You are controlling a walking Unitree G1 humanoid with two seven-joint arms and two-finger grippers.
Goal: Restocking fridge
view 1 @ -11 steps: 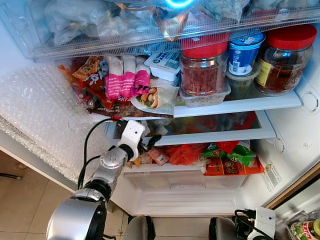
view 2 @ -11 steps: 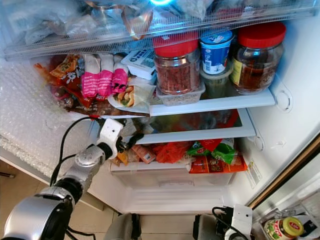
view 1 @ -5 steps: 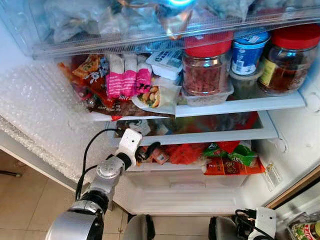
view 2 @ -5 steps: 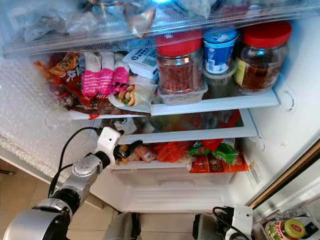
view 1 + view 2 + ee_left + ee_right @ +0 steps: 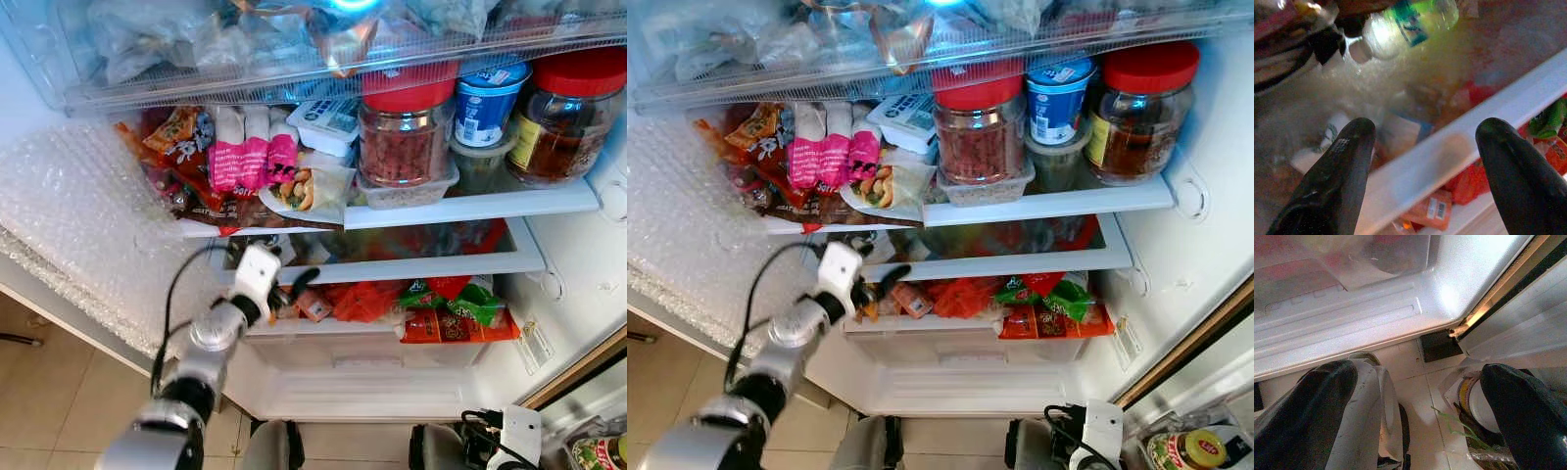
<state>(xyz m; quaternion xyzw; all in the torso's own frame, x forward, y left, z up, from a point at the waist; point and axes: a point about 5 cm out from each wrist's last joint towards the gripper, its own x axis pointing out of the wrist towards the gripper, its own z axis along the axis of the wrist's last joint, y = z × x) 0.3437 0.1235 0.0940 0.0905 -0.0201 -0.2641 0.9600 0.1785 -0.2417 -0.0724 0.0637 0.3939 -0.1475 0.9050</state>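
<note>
An open fridge (image 5: 588, 294) stands before the robot over a beige tiled floor (image 5: 39, 392), its white inner walls lit from above.

Nearest, low at the robot's right, the right gripper (image 5: 1415, 416) hangs idle by the fridge's lower corner, its fingers spread wide with nothing between them; past them the wrist view shows tiles and the rim of a jar (image 5: 1476, 401) in the door bin.

Further in, the left arm reaches up to the front edge of the lower shelf (image 5: 421, 266). The left gripper (image 5: 289, 286) is at the left end of that shelf, its fingers wide apart and empty, one black finger (image 5: 1337, 171) on each side of the shelf's white lip in the wrist view. Beyond that lip lies a clear bottle with a green label (image 5: 1410, 22), on its side, deep in the shelf space.

Below the shelf, red, orange and green snack packets (image 5: 441, 313) crowd the top of the drawer (image 5: 353, 352).

On the shelf above, pink-wrapped packs (image 5: 250, 157) and a wrapped sandwich (image 5: 304, 191) sit at the left, beside a red-lidded jar (image 5: 400, 137) in a clear tray, a blue tub (image 5: 485, 98) and a second red-lidded jar (image 5: 563, 113) at the right.

Bubble wrap (image 5: 78, 225) covers the left wall. At the top, a clear bin (image 5: 294, 44) holds bagged food.
</note>
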